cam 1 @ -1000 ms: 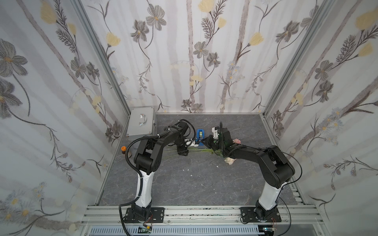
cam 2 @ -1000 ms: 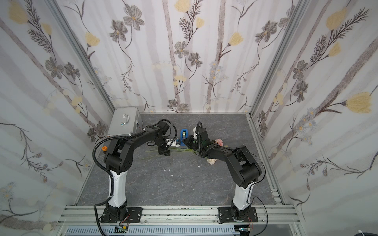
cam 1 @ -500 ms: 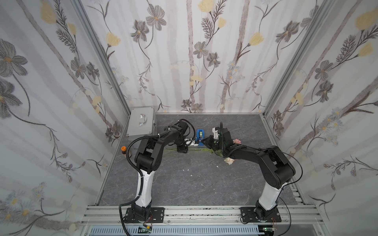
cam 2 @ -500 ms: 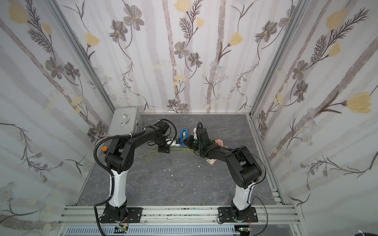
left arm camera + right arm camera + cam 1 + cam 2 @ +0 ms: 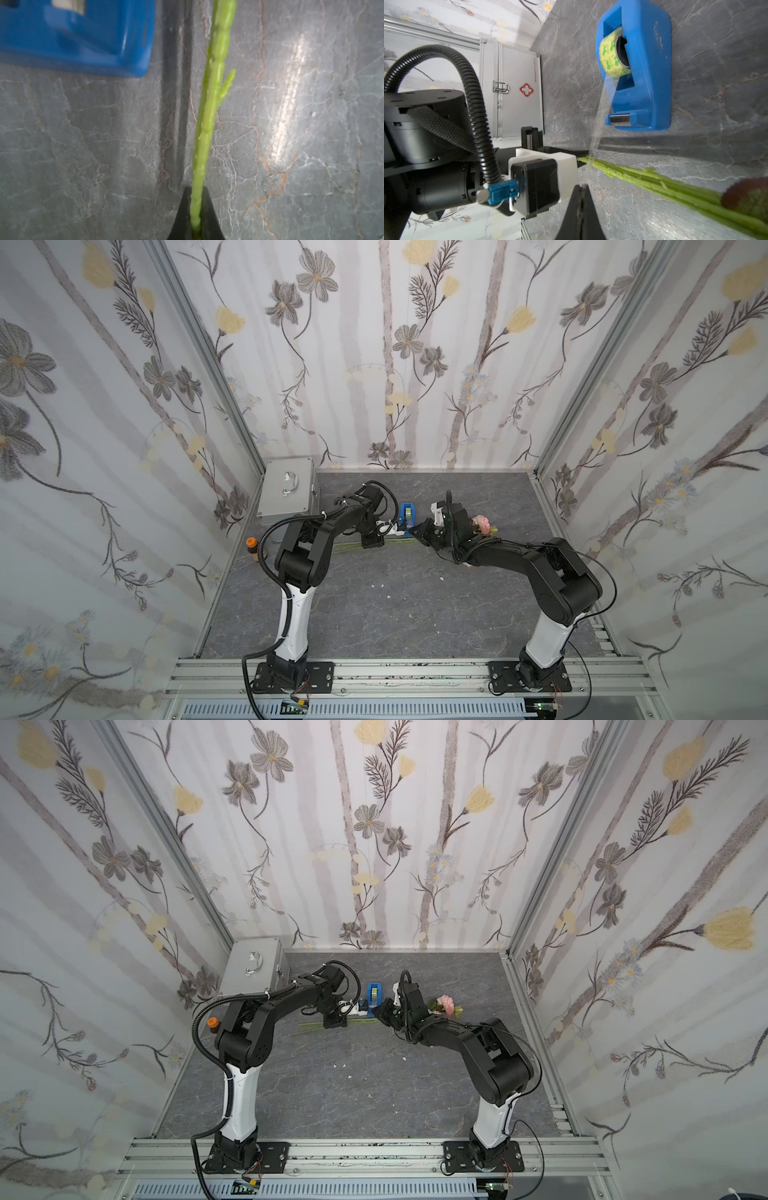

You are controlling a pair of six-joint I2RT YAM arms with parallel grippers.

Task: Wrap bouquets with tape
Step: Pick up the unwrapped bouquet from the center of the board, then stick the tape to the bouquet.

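**Left pincer** [image 5: 196, 209]: mine, clenched on the green stems [image 5: 207, 124] of the bouquet [image 5: 675, 187], low over the grey table [image 5: 395, 614].

**Right pincer** [image 5: 581, 187]: mine, closed. As far as its blurred tip lets me judge, it pinches the free end of the tape [image 5: 598, 124].

**Tape:** a strip drawn from the roll in the blue dispenser [image 5: 650, 62], crossing the stems just beside my left jaws.

**Bouquet:** lying along the table, with its pink bloom [image 5: 482, 522] by my right arm.

**Handling note:** the strip wants tension and the stems want tight bunching. I should carry the end fully around them, not merely across.
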